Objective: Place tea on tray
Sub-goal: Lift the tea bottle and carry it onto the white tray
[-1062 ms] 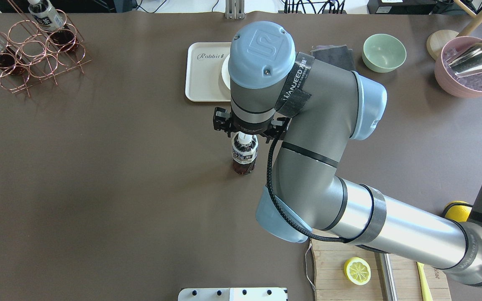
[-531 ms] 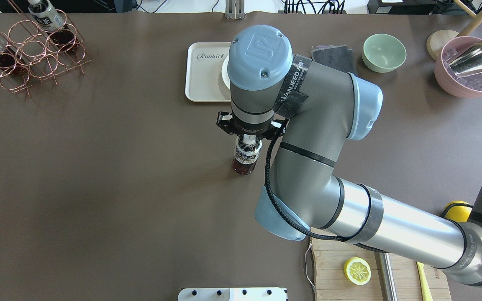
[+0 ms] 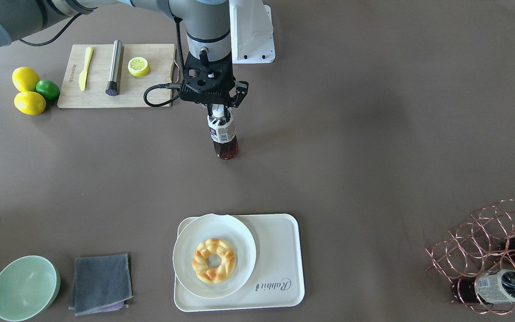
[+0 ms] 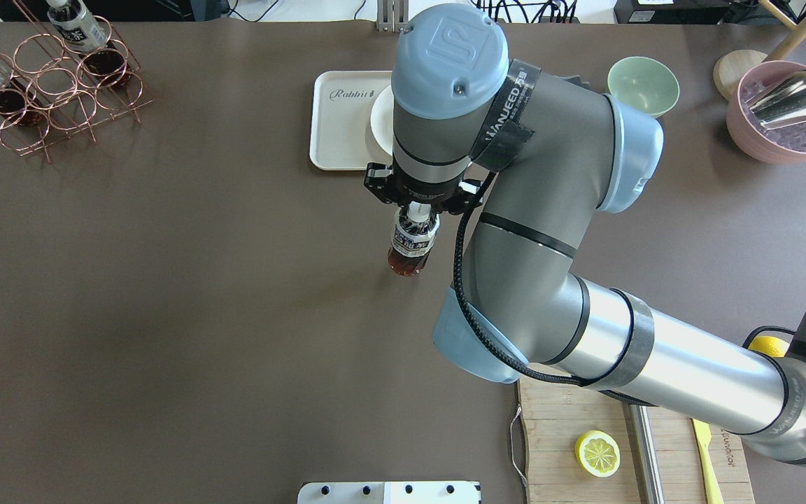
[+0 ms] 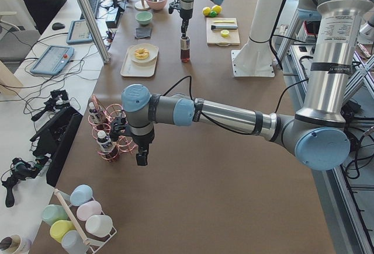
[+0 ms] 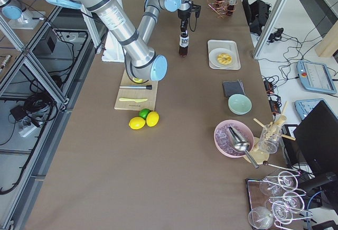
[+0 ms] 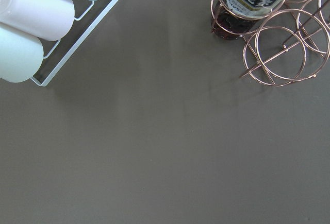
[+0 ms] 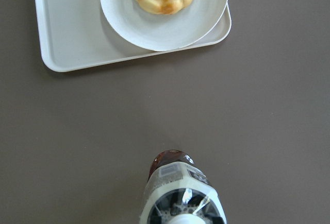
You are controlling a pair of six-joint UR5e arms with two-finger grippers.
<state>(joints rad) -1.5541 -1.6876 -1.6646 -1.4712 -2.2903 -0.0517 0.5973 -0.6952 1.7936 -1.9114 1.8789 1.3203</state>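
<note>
Item 1, right gripper (image 3: 218, 112): we recorded its two fingers closed on the white cap and neck of the tea (image 3: 224, 136). The tea hung upright beneath it over the bare table (image 3: 351, 134), well apart from the tray (image 3: 280, 250). We could not tell whether its base touched the table.

Item 2, tray: it carried a round plate (image 3: 186, 243) with a ring pastry (image 3: 213, 266), and its lettered end was bare.

Item 3, left gripper (image 5: 142, 156): it hung just beside the copper rack (image 3: 472, 250). We could not tell how far its fingers stood apart.
</note>
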